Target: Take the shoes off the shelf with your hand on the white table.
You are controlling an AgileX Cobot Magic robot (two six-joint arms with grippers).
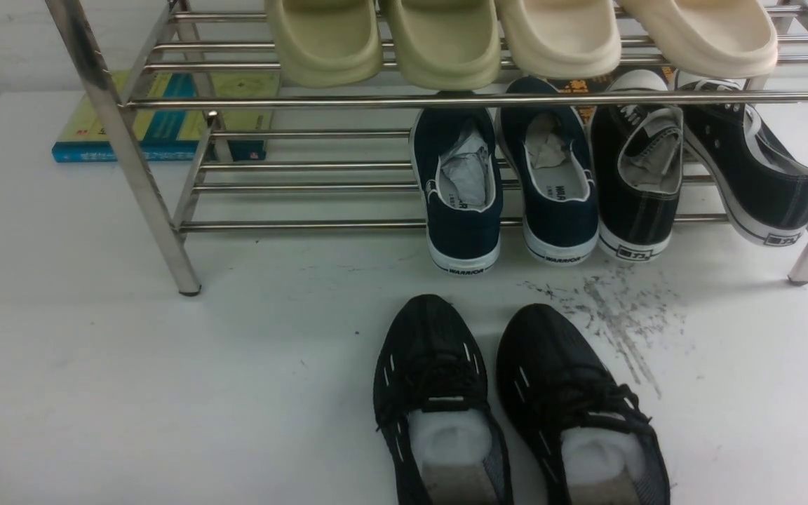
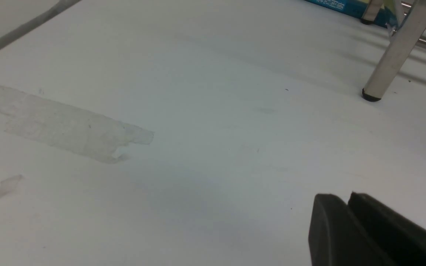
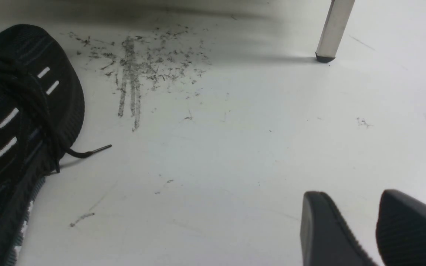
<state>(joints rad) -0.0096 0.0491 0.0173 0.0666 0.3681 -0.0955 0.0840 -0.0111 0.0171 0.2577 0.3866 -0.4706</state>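
Observation:
The two black mesh shoes (image 1: 432, 393) (image 1: 565, 400) stand side by side on the white table (image 1: 165, 365), in front of the chrome shelf (image 1: 446, 100), toes toward it, white stuffing inside. In the right wrist view one shoe (image 3: 13, 111) lies off to the side, its lace end trailing on the table. My right gripper (image 3: 350, 194) hangs open over bare table, apart from that shoe, nothing between its fingers. Over bare table near a shelf leg (image 2: 394, 55), my left gripper (image 2: 340, 195) is shut and empty. Neither gripper shows in the front view.
Navy white-soled sneakers (image 1: 502, 189) and black canvas sneakers (image 1: 691, 175) sit on the lower tier, pale slippers (image 1: 516, 35) on the upper. A blue-green book (image 1: 165, 119) lies behind the shelf's left leg. Dark scuff marks (image 1: 614, 308) streak the table.

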